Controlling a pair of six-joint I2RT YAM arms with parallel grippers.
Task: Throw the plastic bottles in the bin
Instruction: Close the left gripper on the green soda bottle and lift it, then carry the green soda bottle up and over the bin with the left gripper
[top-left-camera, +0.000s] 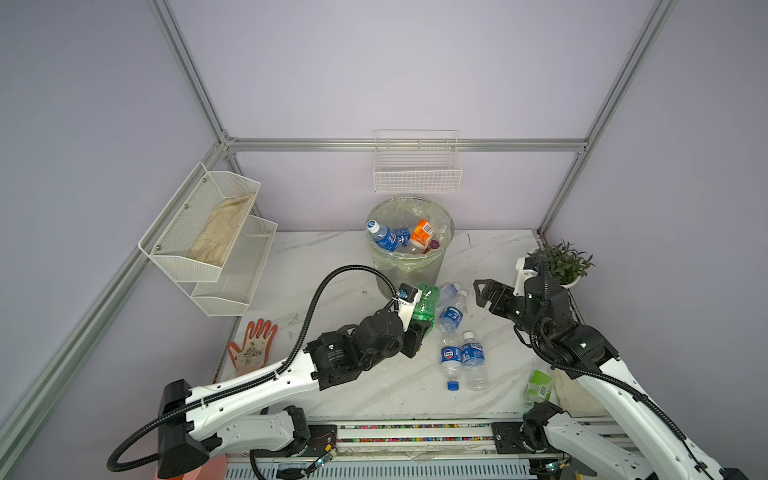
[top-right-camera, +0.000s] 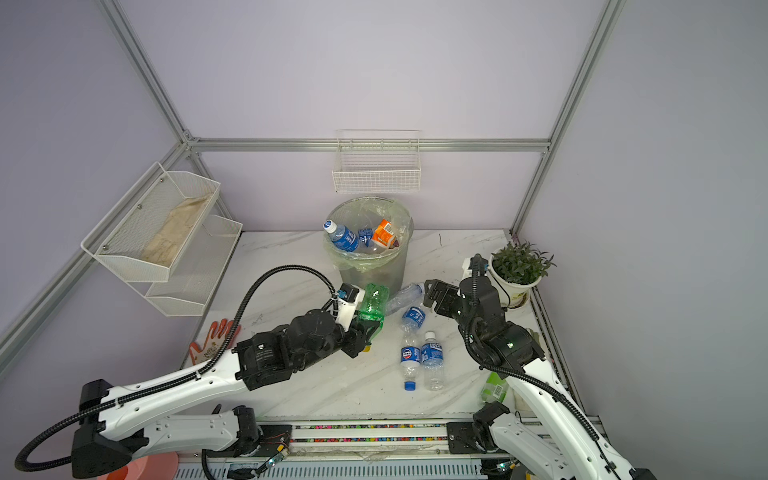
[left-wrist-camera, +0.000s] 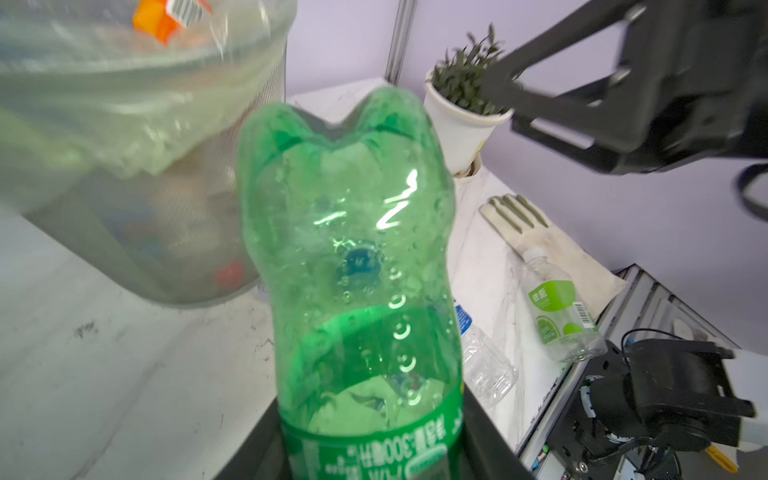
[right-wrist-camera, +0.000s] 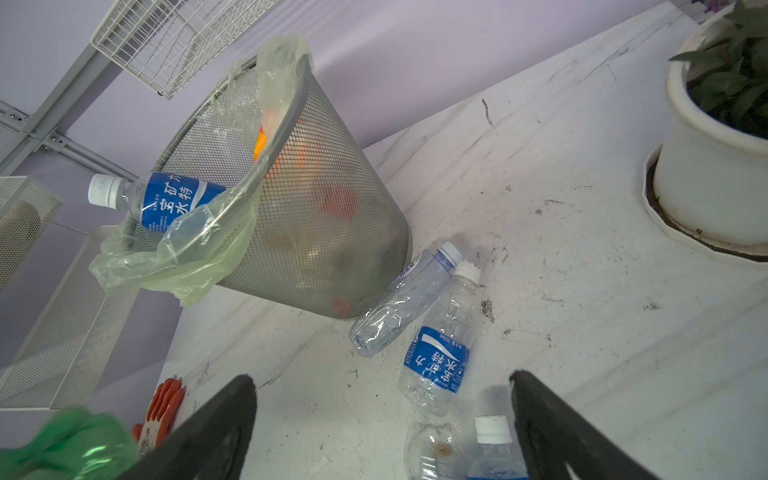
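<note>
left pincer (top-left-camera: 420, 329): clamped on green bottle (top-left-camera: 429, 300), bottle base pointing away from it | bin (top-left-camera: 409, 272): just beyond that base | right pincer (top-left-camera: 478, 293): jaws wide, empty | blue-label bottles (right-wrist-camera: 440, 361): lying on surface (top-left-camera: 353, 386) just ahead of right pincer

- Setting: robot test cell in a lab.
- Enclosure: aluminium profile frame (top-left-camera: 407, 145) holding plain lilac wall panels (top-left-camera: 374, 75).
- Work surface: scuffed marble-patterned tabletop (top-left-camera: 332, 257).
- Fixtures: left arm (top-left-camera: 266, 382) and right arm (top-left-camera: 611, 390) based on a near-edge rail (top-left-camera: 415, 433).
- Storage: white wire basket (top-left-camera: 417, 176) on the far wall, mesh shelf (top-left-camera: 199, 232) on the left wall.
</note>
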